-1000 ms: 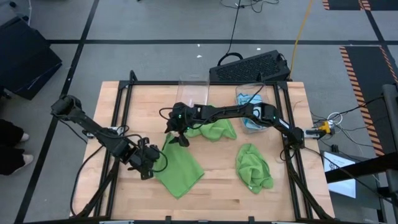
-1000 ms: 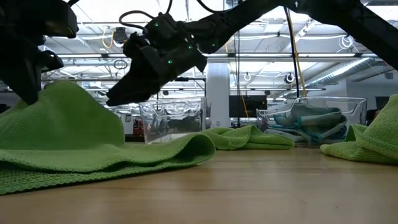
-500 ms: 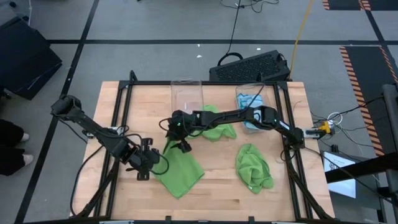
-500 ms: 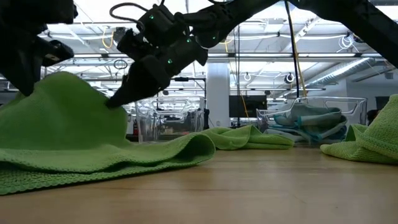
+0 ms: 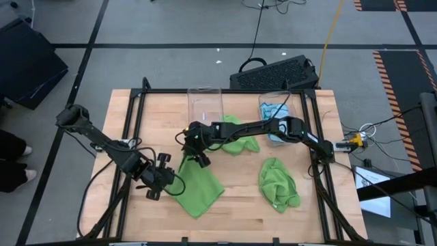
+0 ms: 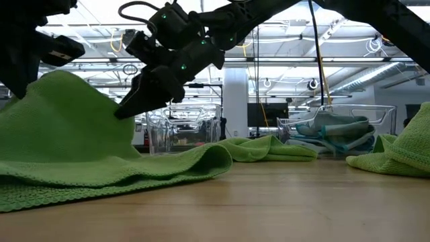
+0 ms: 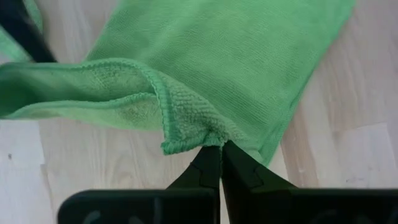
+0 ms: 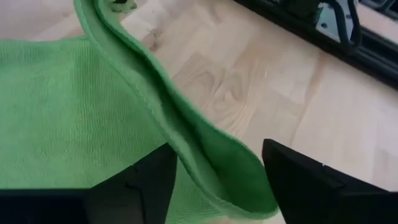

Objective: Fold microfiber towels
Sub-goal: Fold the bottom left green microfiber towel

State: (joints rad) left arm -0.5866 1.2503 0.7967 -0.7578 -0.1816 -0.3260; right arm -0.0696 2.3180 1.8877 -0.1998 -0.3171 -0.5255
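A lime green microfiber towel (image 5: 199,186) lies spread on the table at the near left, and its left side is raised into a hump (image 6: 67,134). My left gripper (image 5: 158,179) is shut on the towel's left corner. My right gripper (image 5: 195,154) reaches across from the right to the towel's far corner. It is open, with its fingers on either side of the towel's raised edge (image 8: 205,146). Two more green towels lie crumpled, one at mid table (image 5: 236,142) and one at the near right (image 5: 278,183). Light blue towels (image 5: 274,109) fill a clear bin. My left gripper pinches the towel's corner (image 7: 211,135) between its two shut fingertips (image 7: 208,165), slanting down from the table's left side. The corner is lifted off the wood and its hem curls over, while the rest of the towel slopes down onto the table. Whether my right gripper's fingers touch the raised edge, I cannot tell.
An empty clear bin (image 5: 205,102) stands at the table's far edge, with the bin of blue towels (image 5: 280,102) to its right. A black frame (image 5: 130,130) runs along the table's sides. Bare wood (image 5: 239,205) lies between the spread towel and the near-right one.
My right gripper has stayed at the towel's raised far edge, and it has rolled about its own line. My left gripper has rolled too, keeping hold of the corner. The towel's hump stands a little higher.
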